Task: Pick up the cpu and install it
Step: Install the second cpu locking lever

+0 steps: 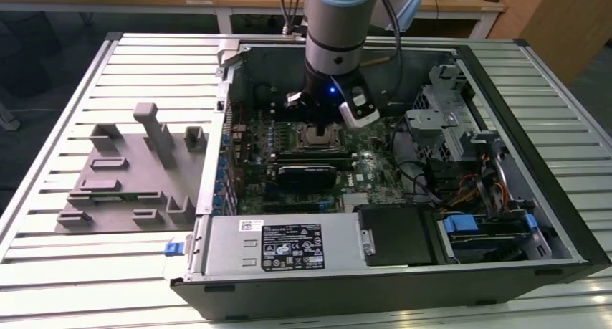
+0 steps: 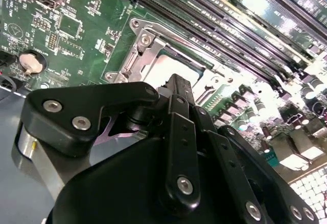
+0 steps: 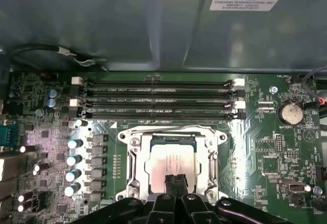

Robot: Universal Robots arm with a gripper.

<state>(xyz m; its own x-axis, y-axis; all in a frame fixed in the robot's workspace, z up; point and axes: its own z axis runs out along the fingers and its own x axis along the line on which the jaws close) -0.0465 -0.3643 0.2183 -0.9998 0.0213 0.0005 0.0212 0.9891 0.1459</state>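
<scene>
An open computer case (image 1: 402, 221) is laid on a slatted table (image 1: 86, 272), with a grey holder block (image 1: 129, 175) beside it toward the exterior view's left. The arm (image 1: 337, 35) is lowered into the case, over the motherboard (image 3: 255, 147). The cpu (image 3: 171, 163) is seen seated in the socket (image 3: 134, 147), framed by the metal bracket, its silver top lit brightly in both wrist views (image 2: 171, 68). The gripper (image 3: 174, 179) is positioned directly above the cpu's edge farthest from the memory slots, its fingers (image 3: 170, 181) pressed together with no gap between them and nothing held. Contact between fingertips and cpu cannot be determined. Four memory slots (image 3: 158, 98) are arranged just beside the socket.
</scene>
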